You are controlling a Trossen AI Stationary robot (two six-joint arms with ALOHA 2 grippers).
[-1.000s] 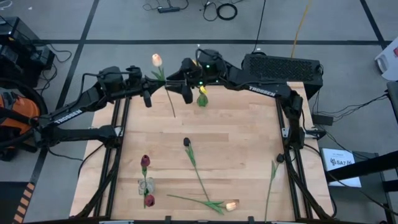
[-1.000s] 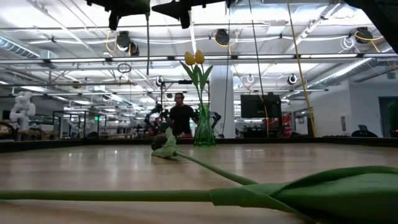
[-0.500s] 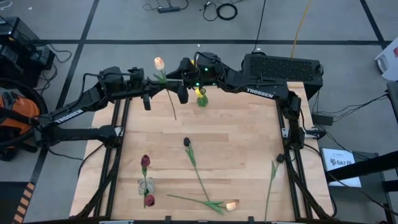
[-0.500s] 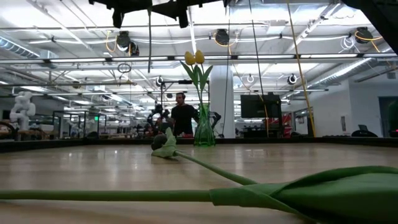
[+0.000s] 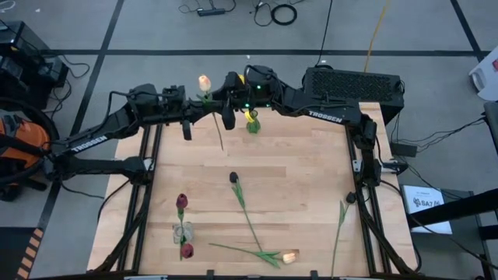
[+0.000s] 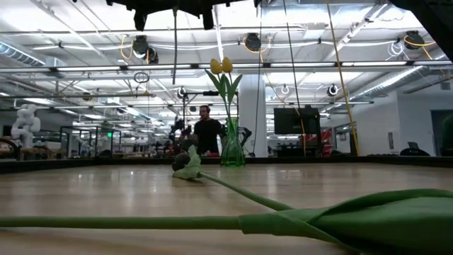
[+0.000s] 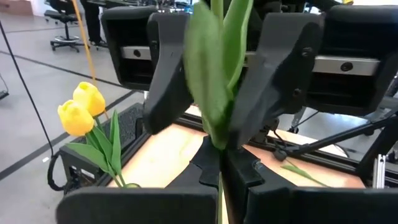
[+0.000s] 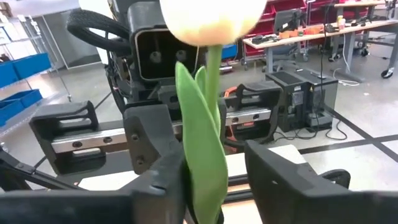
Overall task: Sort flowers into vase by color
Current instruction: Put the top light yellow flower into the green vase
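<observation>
A peach tulip, head [image 5: 204,82] up and thin stem [image 6: 175,39] hanging down, stands upright in the air over the table's far edge. My left gripper [image 5: 199,110] reaches in from the left and is shut on it. My right gripper [image 5: 215,106] faces it from the right, open; its fingers stand either side of the tulip's leaves [image 8: 205,149], and I cannot tell whether they touch. A green glass vase [image 5: 253,123] with two yellow tulips [image 6: 221,66] stands just right of them. My left gripper [image 7: 221,171] pinches the peach tulip's stem just under the leaves [image 7: 219,148] between its two fingers. The fingers come level from the table's left, across the stem. The tulip is lifted clear and upright, its stem hanging below the fingers.
A near-black tulip [image 5: 233,177] lies mid-table, and a peach one [image 5: 289,256] lies near the front edge. Dark red tulips [image 5: 181,201] are at a small clear vase [image 5: 180,232] at front left. A green stem [image 5: 340,222] lies by the right edge. A person stands beyond the table [image 6: 207,131].
My left gripper has moved toward the table's right, carrying the upright peach tulip with it toward my right gripper. The tulip's leaves now stand between the right gripper's fingers.
</observation>
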